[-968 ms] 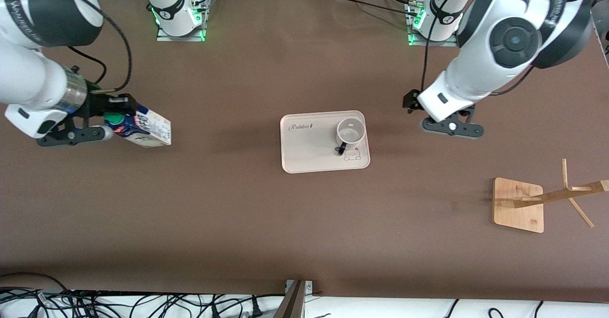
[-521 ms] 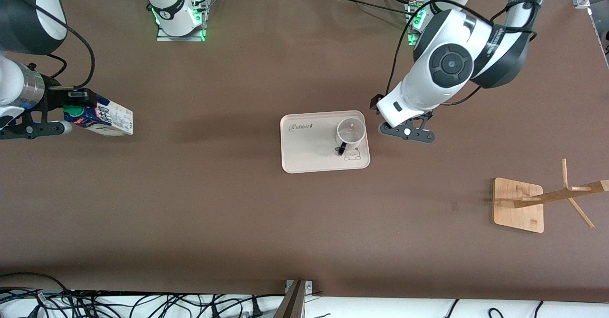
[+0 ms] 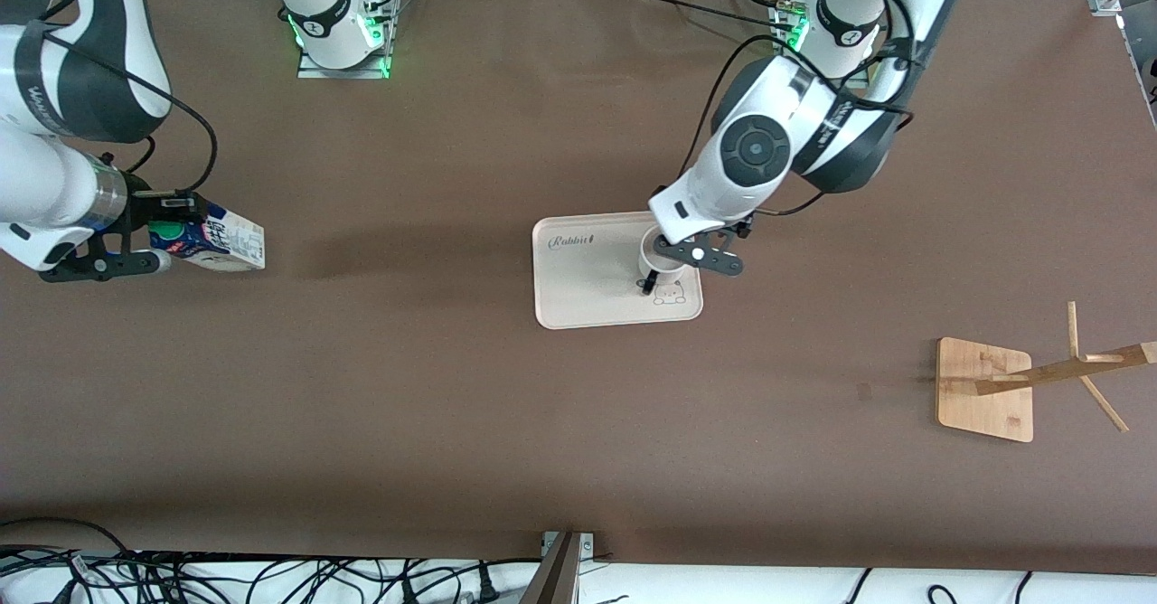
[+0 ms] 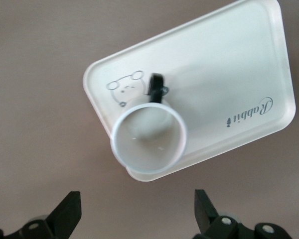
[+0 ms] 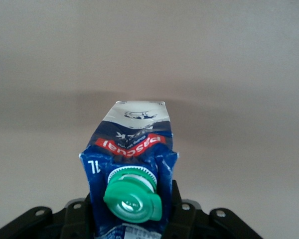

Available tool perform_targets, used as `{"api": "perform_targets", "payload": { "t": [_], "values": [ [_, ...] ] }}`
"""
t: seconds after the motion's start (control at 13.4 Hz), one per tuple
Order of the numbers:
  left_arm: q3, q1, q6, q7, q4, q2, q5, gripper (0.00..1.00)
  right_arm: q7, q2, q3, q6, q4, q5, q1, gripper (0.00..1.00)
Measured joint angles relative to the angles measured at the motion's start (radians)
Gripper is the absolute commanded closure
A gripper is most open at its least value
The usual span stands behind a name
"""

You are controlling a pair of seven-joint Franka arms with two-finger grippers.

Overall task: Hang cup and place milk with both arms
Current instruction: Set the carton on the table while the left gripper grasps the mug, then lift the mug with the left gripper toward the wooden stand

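The cup, a white mug with a black handle, stands upright on a cream tray at the table's middle. My left gripper is open and empty, hovering over the cup's rim. In the left wrist view the cup sits at the tray's corner, ahead of the two spread fingertips. My right gripper is shut on the top of the milk and holds it tilted over the table at the right arm's end. The right wrist view shows the milk with its green cap between the jaws.
A wooden cup rack with slanted pegs stands toward the left arm's end of the table, nearer to the front camera than the tray. The tray carries a bear drawing beside the cup.
My left arm has swung from beside the tray to over the cup. My right gripper has carried the milk toward the right arm's end of the table.
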Motion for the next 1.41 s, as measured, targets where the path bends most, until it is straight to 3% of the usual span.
{"api": "perform_targets", "payload": {
  "t": [0.45, 0.52, 0.67, 0.74, 0.82, 1.12, 1.19, 1.27, 1.34, 1.41],
  "values": [
    [0.0, -0.074, 0.134, 0.0, -0.002, 0.11, 0.0, 0.0, 0.0, -0.024, 0.001, 0.164, -0.143, 0.0, -0.001, 0.46],
    [0.0, -0.076, 0.152, 0.0, -0.002, 0.124, 0.003, 0.05, 0.0, -0.024, 0.0, 0.194, -0.169, 0.0, -0.003, 0.46],
    [0.0, -0.08, 0.176, 0.0, -0.002, 0.147, 0.016, 0.64, 0.0, -0.024, 0.0, 0.261, -0.22, 0.0, -0.011, 0.46],
    [0.0, -0.083, 0.181, 0.0, -0.002, 0.154, 0.024, 0.88, 0.0, -0.025, 0.0, 0.298, -0.245, 0.0, -0.015, 0.46],
    [0.0, -0.084, 0.184, 0.0, -0.002, 0.16, 0.034, 1.0, 0.0, -0.025, 0.0, 0.336, -0.272, 0.0, -0.018, 0.46],
    [0.009, -0.085, 0.186, 0.0, -0.002, 0.165, 0.052, 1.0, 0.0, -0.026, 0.0, 0.463, -0.355, 0.0, -0.021, 0.46],
    [0.011, -0.085, 0.186, 0.0, -0.002, 0.165, 0.052, 1.0, 0.0, -0.026, 0.0, 0.481, -0.366, 0.0, -0.021, 0.41],
    [0.012, -0.085, 0.186, 0.001, -0.002, 0.165, 0.052, 1.0, 0.0, -0.028, 0.0, 0.49, -0.372, 0.0, -0.021, 0.13],
    [0.012, -0.085, 0.186, 0.001, -0.002, 0.165, 0.052, 1.0, 0.0, -0.031, 0.0, 0.492, -0.375, 0.0, -0.022, 0.0],
    [0.013, -0.085, 0.184, 0.0, -0.001, 0.163, 0.055, 1.0, 0.0, -0.035, 0.0, 0.492, -0.377, 0.0, -0.022, 0.0]
  ]
}}
